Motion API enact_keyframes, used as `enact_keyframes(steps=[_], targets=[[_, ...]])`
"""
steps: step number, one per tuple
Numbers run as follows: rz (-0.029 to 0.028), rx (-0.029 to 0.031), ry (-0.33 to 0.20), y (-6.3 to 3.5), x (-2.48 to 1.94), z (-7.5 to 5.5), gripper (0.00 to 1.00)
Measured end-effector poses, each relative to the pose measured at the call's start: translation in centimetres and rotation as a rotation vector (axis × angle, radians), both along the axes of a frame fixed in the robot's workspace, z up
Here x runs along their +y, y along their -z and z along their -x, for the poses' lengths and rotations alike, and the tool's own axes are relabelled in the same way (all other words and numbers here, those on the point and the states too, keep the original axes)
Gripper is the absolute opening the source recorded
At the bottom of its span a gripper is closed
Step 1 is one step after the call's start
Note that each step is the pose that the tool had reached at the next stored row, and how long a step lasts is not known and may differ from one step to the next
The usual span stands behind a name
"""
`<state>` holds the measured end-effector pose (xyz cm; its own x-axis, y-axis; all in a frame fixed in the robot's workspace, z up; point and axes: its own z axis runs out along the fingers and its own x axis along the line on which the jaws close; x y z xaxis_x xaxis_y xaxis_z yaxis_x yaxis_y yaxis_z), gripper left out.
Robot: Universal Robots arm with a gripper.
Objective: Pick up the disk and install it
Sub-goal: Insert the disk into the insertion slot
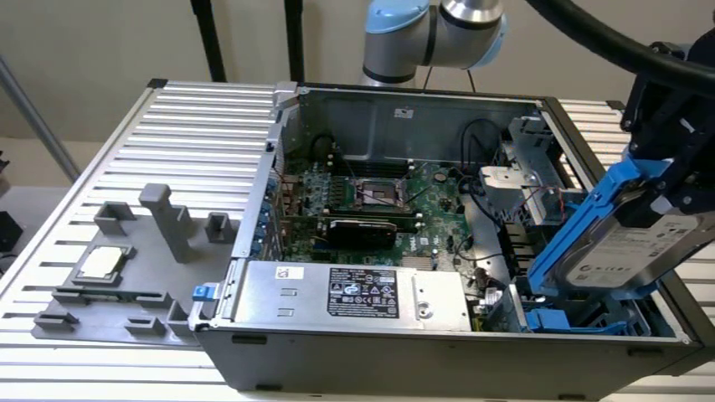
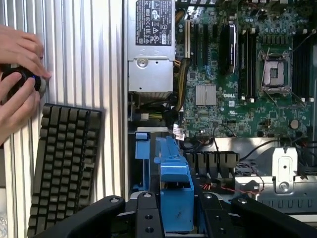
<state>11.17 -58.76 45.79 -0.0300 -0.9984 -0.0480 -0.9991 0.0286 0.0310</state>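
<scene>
My gripper (image 1: 679, 180) hangs at the exterior view's right, shut on the disk (image 1: 639, 244). The disk is a silver-grey drive with a white label and bright blue carrier rails, held tilted on edge. It hovers just above the blue drive bay (image 1: 564, 322) in the front right corner of the open computer case (image 1: 254, 219). In the wrist view the disk's blue carrier (image 2: 174, 181) sits clamped between my black fingers (image 2: 147, 214), and the gripper (image 2: 178, 218) looks down over the bay area and motherboard (image 2: 242, 74).
A grey power supply box (image 1: 335, 293) with a black label lies inside the case front. On the exterior view's left, a grey fixture (image 1: 123, 293) carries a small silver chip (image 1: 100, 262). A keyboard (image 2: 64, 163) and a person's hands (image 2: 17, 74) on a black device lie beside the case.
</scene>
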Motion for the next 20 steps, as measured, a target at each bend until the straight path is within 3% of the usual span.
enact_keyframes(steps=[7, 20], targets=[[0.0053, 0.0000, 0.000, 0.64, 0.00, 0.2, 0.00], [0.0061, 0.0000, -0.013, 1.79, 0.00, 0.2, 0.00]])
